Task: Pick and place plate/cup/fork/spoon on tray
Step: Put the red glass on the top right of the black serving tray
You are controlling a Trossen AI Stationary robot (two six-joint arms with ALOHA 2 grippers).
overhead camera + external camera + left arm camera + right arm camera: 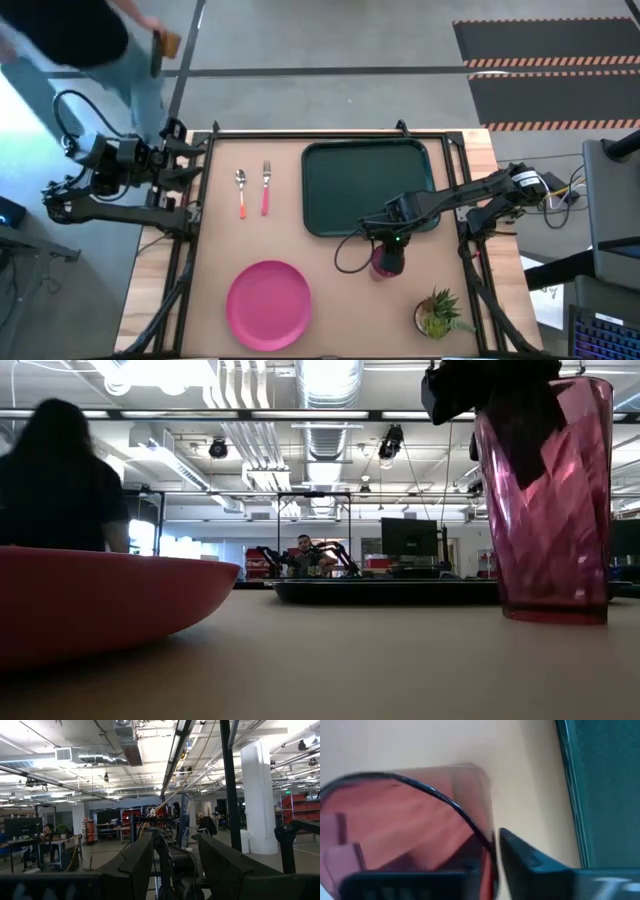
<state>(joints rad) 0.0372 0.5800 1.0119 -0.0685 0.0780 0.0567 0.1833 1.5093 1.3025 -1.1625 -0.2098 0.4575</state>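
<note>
The dark-red translucent cup (385, 262) stands upright on its base on the table, just in front of the tray's near right corner. My right gripper (388, 245) comes down onto it and is shut on its rim. The dark green tray (325, 190) lies at the far middle. The pink-red plate (268, 303) rests flat near the front edge. The orange-handled spoon (241, 192) and the pink-handled fork (266, 187) lie side by side left of the tray. My left gripper (195, 160) waits raised at the far left corner, open. My right gripper has the cup's wall at the rim (487, 837) between its fingers, one finger inside the cup and one finger (535, 865) outside it. The fingers come from above, pointing steeply down. The cup (555, 510) stands upright with its base on the table.
A small potted green plant (438, 313) stands near the front right corner, close to the cup. A person (80, 40) stands beyond the far left corner. Bare tabletop lies between the plate and the cup.
</note>
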